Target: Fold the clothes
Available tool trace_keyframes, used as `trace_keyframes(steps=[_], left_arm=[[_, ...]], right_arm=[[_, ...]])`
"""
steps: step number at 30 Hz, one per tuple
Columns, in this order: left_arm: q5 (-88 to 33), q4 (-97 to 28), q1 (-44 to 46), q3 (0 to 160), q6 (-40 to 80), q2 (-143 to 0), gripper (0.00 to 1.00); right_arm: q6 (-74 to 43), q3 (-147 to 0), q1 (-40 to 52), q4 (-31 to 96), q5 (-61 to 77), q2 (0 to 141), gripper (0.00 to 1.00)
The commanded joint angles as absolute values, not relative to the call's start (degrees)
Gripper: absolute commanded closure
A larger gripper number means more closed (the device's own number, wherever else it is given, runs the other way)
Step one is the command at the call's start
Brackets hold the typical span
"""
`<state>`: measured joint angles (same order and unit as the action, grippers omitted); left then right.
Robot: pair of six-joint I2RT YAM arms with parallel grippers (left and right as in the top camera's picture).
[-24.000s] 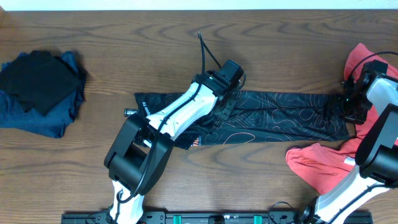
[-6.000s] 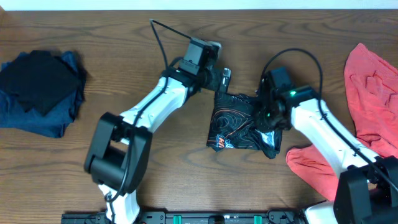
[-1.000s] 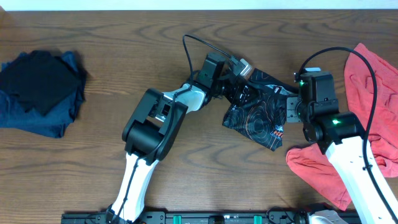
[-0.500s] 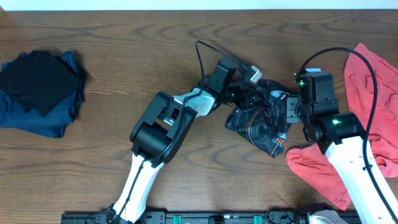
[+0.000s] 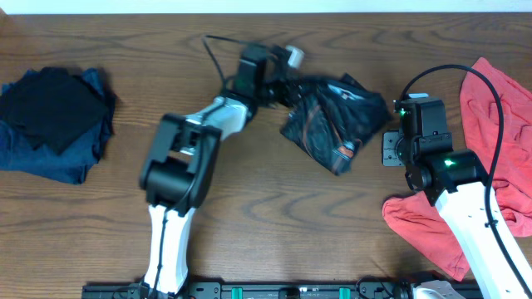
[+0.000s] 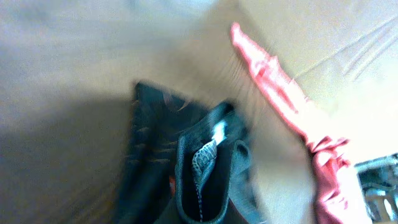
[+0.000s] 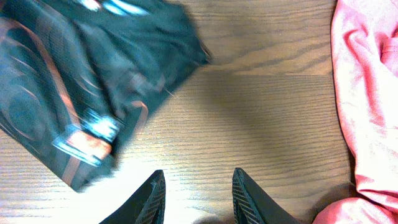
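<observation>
Left end effector [image 5: 283, 85] clamped on black jersey [image 5: 332, 116], bunched on surface [image 5: 249, 216]. Right end effector [image 7: 196, 193] jaws parted, empty, beside jersey. Coral-red shirt [image 5: 499, 108] at right edge.

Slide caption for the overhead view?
Left tool grips bunched black jersey; right tool open beside it; coral shirt far right.

You see a brown wood-grain table [image 5: 274, 224] filling the frame. At its left edge lies a heap of dark blue and black clothes [image 5: 54, 120]. A bunched black jersey [image 5: 332, 116] sits at upper centre, and a coral-red shirt [image 5: 517, 149] sprawls down the right edge.
</observation>
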<state>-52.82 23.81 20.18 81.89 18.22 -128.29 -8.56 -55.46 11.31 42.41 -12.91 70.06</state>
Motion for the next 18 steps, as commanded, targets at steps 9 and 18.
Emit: trace_keyframes(steps=[9,18], left_arm=[[-57.41,17.91,15.03,83.68,18.11,-117.67,0.94],[-55.79,4.47,15.55,83.59,6.50,-117.71,0.94]], right_arm=[[-9.23,-55.51,11.05,42.50,-13.47,69.84,0.66],[-9.41,-55.51,11.05,42.87,-13.26,69.84,0.66]])
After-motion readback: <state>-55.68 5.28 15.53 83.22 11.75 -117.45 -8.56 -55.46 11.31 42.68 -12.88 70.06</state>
